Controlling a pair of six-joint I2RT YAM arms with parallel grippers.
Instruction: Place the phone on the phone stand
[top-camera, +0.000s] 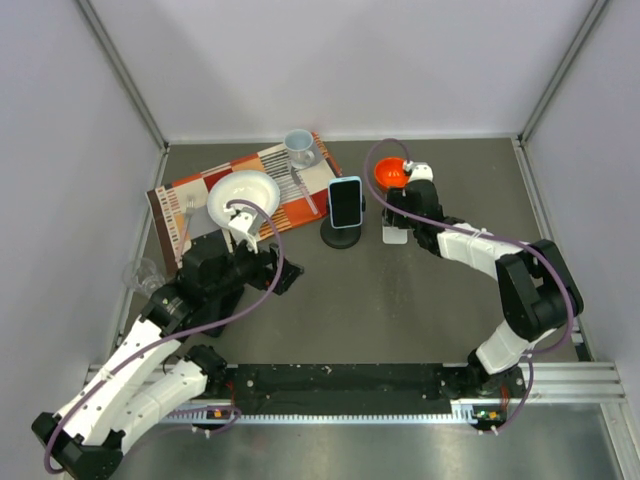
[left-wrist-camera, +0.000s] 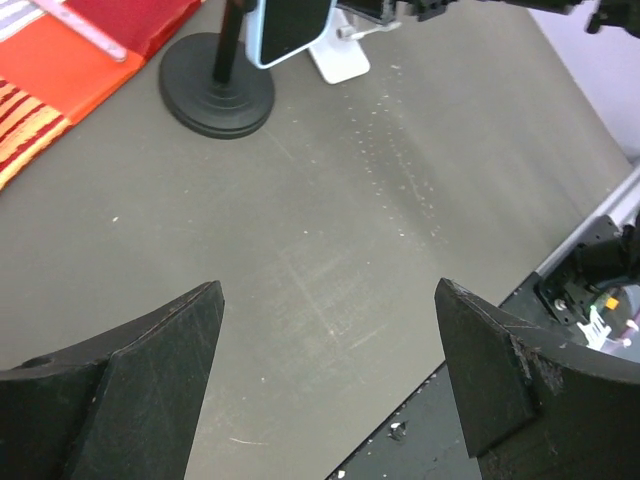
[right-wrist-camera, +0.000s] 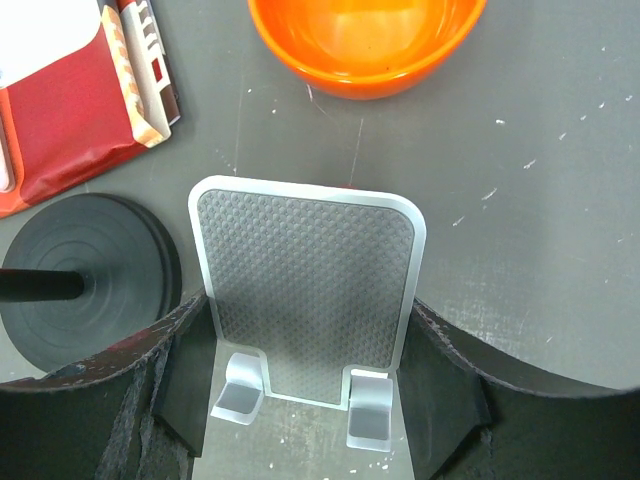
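The phone (top-camera: 345, 200), in a light blue case, sits upright in a black pole holder with a round base (top-camera: 342, 238) at the table's middle. It also shows in the left wrist view (left-wrist-camera: 290, 25). A silver phone stand (right-wrist-camera: 310, 290) with a grey dotted pad stands just right of the holder (top-camera: 395, 235). My right gripper (right-wrist-camera: 310, 390) straddles this stand, its pads against both side edges. My left gripper (left-wrist-camera: 330, 380) is open and empty over bare table, near and to the left of the holder (top-camera: 285, 275).
An orange bowl (right-wrist-camera: 365, 35) sits just behind the silver stand. A striped red placemat (top-camera: 190, 205) at the back left carries a white bowl (top-camera: 243, 192) and a mug (top-camera: 300, 148). A clear glass (top-camera: 140, 272) stands at the left edge.
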